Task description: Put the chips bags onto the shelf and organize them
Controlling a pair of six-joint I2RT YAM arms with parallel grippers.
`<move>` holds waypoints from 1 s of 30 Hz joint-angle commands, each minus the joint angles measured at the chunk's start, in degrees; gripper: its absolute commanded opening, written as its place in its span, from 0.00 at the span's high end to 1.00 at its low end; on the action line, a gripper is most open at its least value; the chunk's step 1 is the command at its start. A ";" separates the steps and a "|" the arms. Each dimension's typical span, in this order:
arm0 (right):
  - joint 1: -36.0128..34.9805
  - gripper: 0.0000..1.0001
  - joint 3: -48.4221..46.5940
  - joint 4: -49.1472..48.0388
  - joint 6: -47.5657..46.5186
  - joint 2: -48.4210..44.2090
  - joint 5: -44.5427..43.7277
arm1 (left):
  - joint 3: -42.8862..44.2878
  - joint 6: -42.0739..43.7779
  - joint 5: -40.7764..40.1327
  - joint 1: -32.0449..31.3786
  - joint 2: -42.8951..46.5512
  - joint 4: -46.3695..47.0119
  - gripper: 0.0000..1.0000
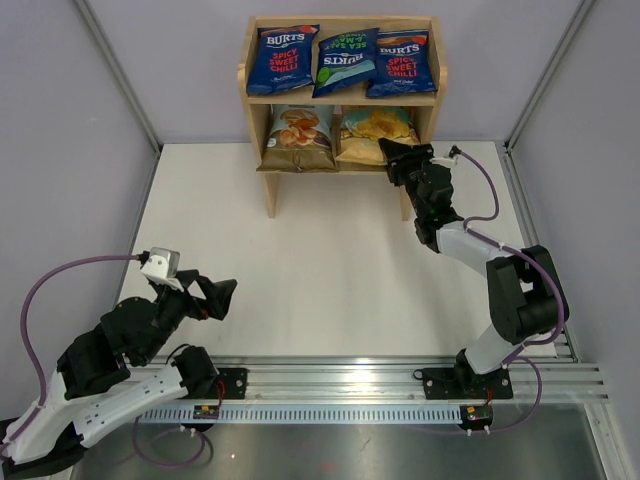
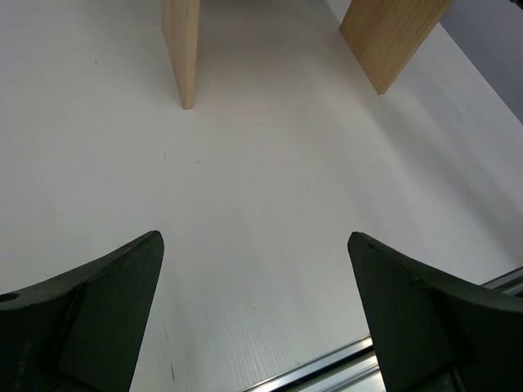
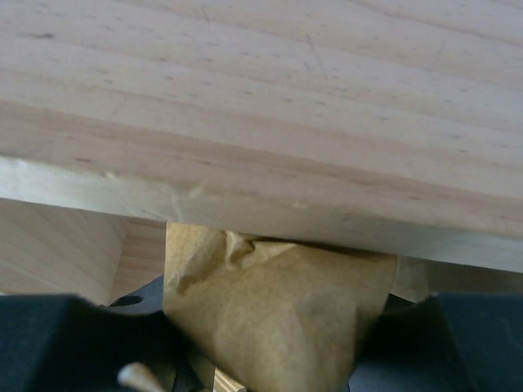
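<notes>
Yellow crinkly film fills the space between my right gripper's (image 3: 270, 359) fingers: I am pinching the corner of the yellow bag (image 1: 372, 135) on the lower tier of the shelf (image 1: 258, 97), right beside the pale blue-tan bag (image 1: 298, 138). Three dark-blue Burts bags (image 1: 341, 60) already line the top tier. I judge this the last placement. Next I should let go and back out without dragging the bag. My left gripper (image 1: 217, 297) hangs spread and empty over the table (image 1: 320, 270).

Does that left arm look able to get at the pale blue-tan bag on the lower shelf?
Probably yes: the left tool is open, with bare table between it and the pale blue-tan bag.
</notes>
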State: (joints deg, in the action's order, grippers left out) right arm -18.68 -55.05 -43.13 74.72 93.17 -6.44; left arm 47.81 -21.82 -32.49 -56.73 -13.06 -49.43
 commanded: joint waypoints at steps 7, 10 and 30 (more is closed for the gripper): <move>-0.13 0.53 -0.33 11.39 -3.43 -6.41 -4.11 | -0.09 1.08 -0.91 0.13 1.10 2.50 0.01; -0.22 0.44 -0.67 14.99 -4.58 -8.08 -4.28 | -0.09 1.08 -0.91 0.13 1.28 2.50 0.01; -0.13 0.49 2.84 24.24 -3.79 -15.29 -2.09 | 0.00 1.17 -0.82 0.13 1.81 2.41 0.01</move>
State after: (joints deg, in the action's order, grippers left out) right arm -18.85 -53.01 -17.63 70.30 80.18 -7.92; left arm 47.75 -21.82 -32.49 -56.71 -11.94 -49.41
